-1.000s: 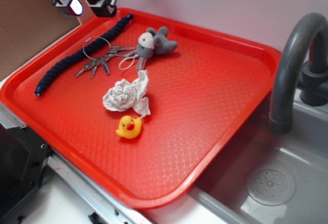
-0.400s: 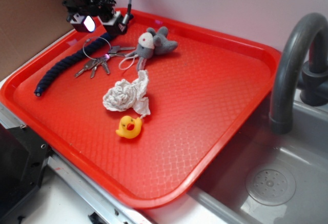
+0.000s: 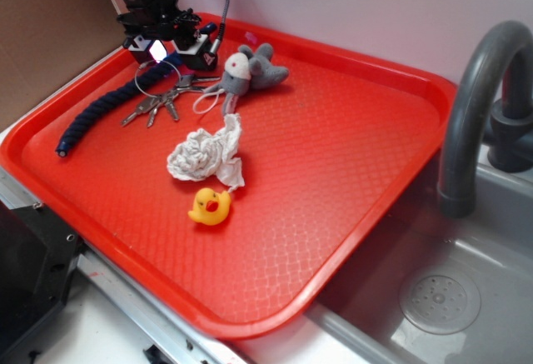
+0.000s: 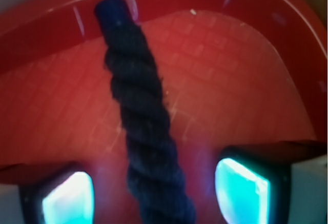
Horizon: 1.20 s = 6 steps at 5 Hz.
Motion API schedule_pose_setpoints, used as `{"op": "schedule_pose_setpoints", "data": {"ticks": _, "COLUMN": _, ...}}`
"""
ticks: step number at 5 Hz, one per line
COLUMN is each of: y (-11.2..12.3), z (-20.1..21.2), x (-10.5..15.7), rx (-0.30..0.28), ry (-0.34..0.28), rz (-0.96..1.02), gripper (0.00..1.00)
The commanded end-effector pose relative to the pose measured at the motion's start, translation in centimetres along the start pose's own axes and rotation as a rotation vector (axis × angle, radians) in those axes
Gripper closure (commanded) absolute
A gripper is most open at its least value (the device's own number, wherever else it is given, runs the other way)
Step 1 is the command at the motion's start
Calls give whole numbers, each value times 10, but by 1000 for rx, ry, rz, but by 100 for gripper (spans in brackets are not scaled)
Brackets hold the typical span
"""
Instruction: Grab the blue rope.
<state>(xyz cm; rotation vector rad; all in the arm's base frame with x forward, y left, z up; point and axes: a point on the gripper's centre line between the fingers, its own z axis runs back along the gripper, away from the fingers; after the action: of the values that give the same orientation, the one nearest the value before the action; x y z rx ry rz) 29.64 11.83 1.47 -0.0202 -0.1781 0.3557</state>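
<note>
the gripper (image 3: 169,50) hangs low over the far left corner of the red tray (image 3: 350,172), jaws apart, and the wrist view shows the blue rope (image 4: 143,131) running straight up the gap between the two lit fingertips (image 4: 241,193) — nothing clamped yet. the rope lies diagonally along the tray's left side, its far blunt end near the back rim, its near end down by the left edge. it looks soft, light and limp, with a thick twist that ought to give the pads good bite; a pinch across this upper stretch seems right, though the rest will likely droop. the silver key ring (image 3: 155,77) lies touching or just beside the rope — hard to tell which. from outside, the gripper hides a stretch of the rope just short of its far end, and contact with the tray can't be judged.
</note>
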Motion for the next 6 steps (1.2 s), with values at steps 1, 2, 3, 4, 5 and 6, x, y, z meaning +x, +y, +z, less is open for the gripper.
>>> {"op": "schedule_pose_setpoints", "data": {"ticks": 1, "y": -6, "z": 1, "x": -4, "rx": -11, "ry": -3, "rz": -5, "gripper": 100}}
{"op": "schedule_pose_setpoints", "data": {"ticks": 2, "y": -7, "z": -1, "x": -6, "rx": -36, "ry": 11, "rz": -23, "gripper": 100}}
{"op": "schedule_pose_setpoints", "data": {"ticks": 3, "y": -15, "z": 9, "x": -12, "rx": 5, "ry": 7, "rz": -31, "gripper": 100}}
{"op": "schedule_pose_setpoints", "data": {"ticks": 4, "y": -22, "z": 31, "x": -16, "rx": 35, "ry": 0, "rz": -48, "gripper": 100}}
{"op": "schedule_pose_setpoints", "data": {"ticks": 5, "y": -32, "z": 82, "x": -24, "rx": 15, "ry": -35, "rz": -43, "gripper": 100}}
{"op": "schedule_pose_setpoints", "data": {"ticks": 6, "y": -49, "z": 134, "x": -37, "rx": 20, "ry": 0, "rz": -59, "gripper": 100}}
